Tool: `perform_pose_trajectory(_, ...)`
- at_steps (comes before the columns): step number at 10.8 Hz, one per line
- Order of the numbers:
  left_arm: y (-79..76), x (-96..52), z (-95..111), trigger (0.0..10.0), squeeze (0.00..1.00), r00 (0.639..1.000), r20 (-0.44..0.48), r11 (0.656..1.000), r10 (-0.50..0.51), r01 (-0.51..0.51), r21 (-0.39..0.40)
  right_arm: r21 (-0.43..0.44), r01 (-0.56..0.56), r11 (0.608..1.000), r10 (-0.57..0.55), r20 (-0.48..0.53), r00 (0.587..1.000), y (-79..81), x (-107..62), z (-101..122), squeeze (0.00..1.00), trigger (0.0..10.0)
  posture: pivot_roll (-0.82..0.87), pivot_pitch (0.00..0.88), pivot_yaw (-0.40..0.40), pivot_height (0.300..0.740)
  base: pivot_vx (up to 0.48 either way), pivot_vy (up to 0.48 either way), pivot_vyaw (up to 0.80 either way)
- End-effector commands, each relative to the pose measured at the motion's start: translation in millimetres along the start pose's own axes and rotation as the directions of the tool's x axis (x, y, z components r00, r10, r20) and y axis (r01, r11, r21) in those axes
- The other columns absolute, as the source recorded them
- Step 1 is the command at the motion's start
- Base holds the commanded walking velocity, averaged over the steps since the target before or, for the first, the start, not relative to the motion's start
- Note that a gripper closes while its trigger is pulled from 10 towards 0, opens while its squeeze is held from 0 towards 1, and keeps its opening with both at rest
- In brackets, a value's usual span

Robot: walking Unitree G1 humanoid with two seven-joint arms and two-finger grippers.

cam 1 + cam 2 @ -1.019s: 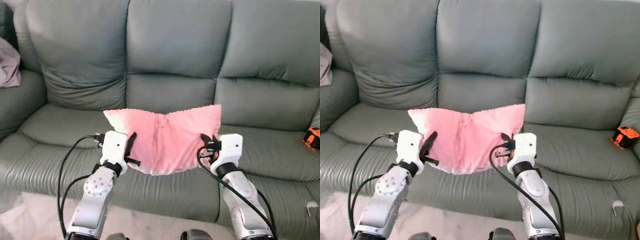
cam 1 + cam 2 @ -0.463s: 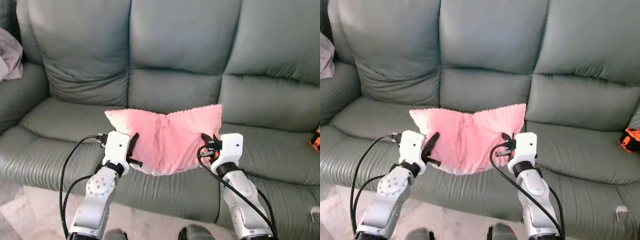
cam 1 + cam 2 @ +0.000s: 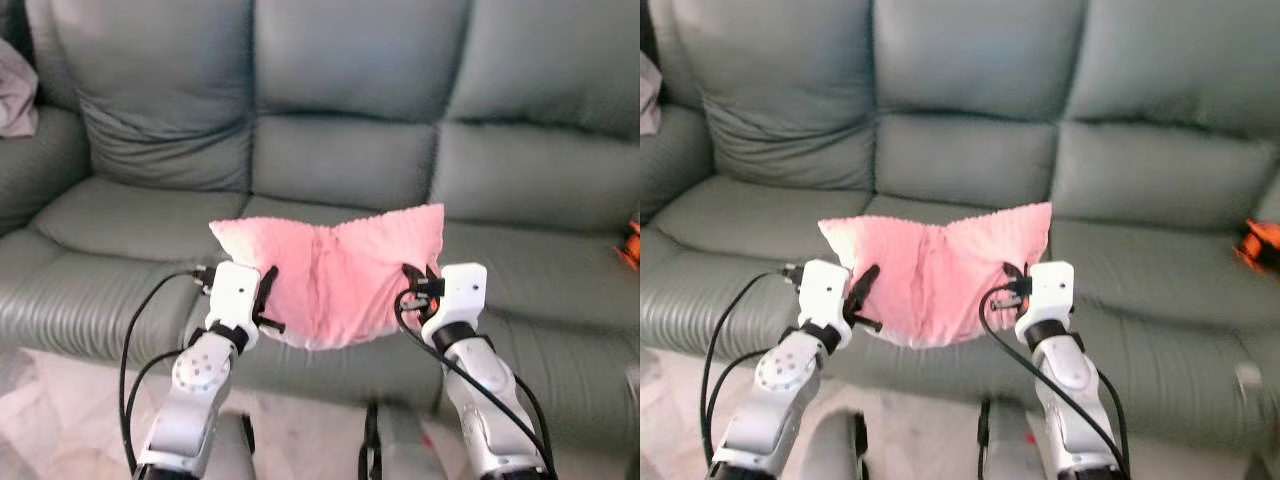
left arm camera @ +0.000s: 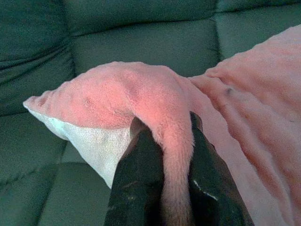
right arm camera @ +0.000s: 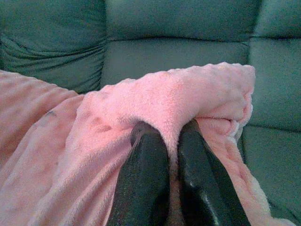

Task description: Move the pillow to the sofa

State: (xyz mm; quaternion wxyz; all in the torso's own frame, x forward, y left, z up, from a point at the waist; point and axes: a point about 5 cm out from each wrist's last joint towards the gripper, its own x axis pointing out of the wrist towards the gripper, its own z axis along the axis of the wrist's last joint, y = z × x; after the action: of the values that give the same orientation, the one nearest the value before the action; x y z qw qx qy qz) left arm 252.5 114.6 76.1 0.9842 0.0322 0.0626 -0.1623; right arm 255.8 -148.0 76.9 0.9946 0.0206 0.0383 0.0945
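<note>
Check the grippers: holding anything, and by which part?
Both hold the pink pillow. The left gripper pinches a fold of fabric at its left edge, and the right gripper pinches its right edge. It sags between them, in front of the sofa.

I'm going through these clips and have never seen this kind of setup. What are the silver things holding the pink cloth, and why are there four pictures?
The silver things are a humanoid robot's two arms. Two pictures come from cameras in its head, looking down at a grey-green sofa. The other two come from cameras on each wrist, looking along two black fingers. The left gripper and the right gripper each pinch one edge of a pink pillow, holding it up in front of the sofa seat. An orange object lies on the seat at the right.
</note>
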Motion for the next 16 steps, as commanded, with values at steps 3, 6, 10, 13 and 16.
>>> perform_pose_trajectory(3,-1.6,1.6,2.4,10.0,0.0,1.0,0.0,1.0,-0.029,0.029,0.005,0.003,-0.003,1.0,0.003,0.024,1.0,2.2,1.9,5.9,0.0,10.0,-0.01,0.0,0.02,0.635,0.0,0.0,0.0)
perform_pose_trajectory(6,-1.7,1.7,3.8,10.0,0.0,0.999,0.002,0.999,-0.037,0.037,0.005,0.008,0.006,1.0,-0.006,0.018,1.0,1.5,2.1,5.3,0.0,10.0,-0.01,0.0,0.018,0.635,0.0,0.0,0.0)
perform_pose_trajectory(10,-3.5,2.0,4.4,10.0,0.0,0.998,0.012,0.998,-0.055,0.055,-0.003,0.008,0.005,1.0,-0.005,0.014,1.0,1.4,3.6,4.8,0.0,10.0,-0.01,0.0,0.016,0.635,0.157,0.0,-0.11)
perform_pose_trajectory(13,-6.0,1.4,3.8,10.0,0.0,0.998,0.011,0.998,-0.064,0.064,-0.01,0.001,0.002,1.0,-0.002,0.014,1.0,1.9,2.7,5.3,0.0,10.0,-0.01,0.0,0.016,0.635,0.381,0.0,0.0)
perform_pose_trajectory(16,-5.6,1.2,3.7,10.0,0.0,0.998,0.011,0.998,-0.067,0.067,-0.009,0.001,0.001,1.0,-0.001,0.011,1.0,3.0,2.5,4.3,0.0,10.0,-0.01,0.0,0.018,0.635,0.411,0.0,0.0)
